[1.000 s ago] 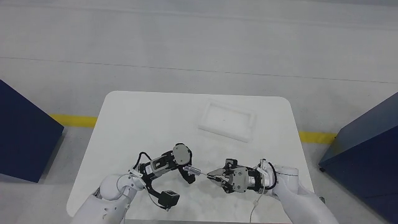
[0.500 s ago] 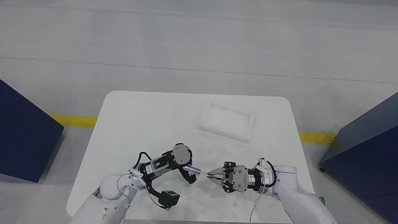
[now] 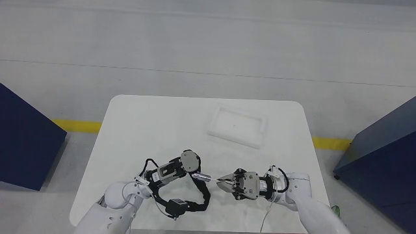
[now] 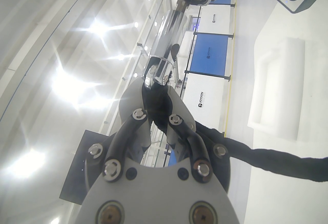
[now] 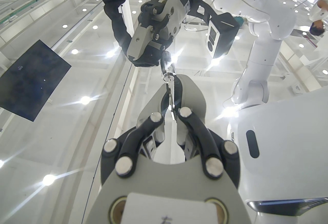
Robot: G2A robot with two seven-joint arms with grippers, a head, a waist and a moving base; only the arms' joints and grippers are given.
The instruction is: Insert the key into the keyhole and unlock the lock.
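**Over the table's near edge: key in the lock, right gripper about to let go**

Above the near part of the table [image 3: 130,143], the two arms face each other with their grippers almost meeting. The left gripper [image 4: 157,92] has its fingers closed on the near end of the lock [image 4: 167,35], a chrome cylinder held off the surface and pointing at the other arm. A black cable [image 3: 195,203] trails beneath it. The right gripper [image 5: 172,93] has its fingers drawn narrow, pinching the key [image 5: 171,97] by its head with the blade aimed along the cylinder's axis. The blade is in the keyhole [image 5: 168,77] in the lock's end face. I cannot tell how far in it has gone. A white tray [image 3: 237,127] lies well apart, toward the far side.

The step in hand looks like the end of the turn, with the key already in. The next move likely calls for the right gripper to open, leaving the key in the lock while the left arm holds firm. Once the key is let go, the right arm would back away from the lock. A slight tilt could jam the blade or let it slip in the pinch.
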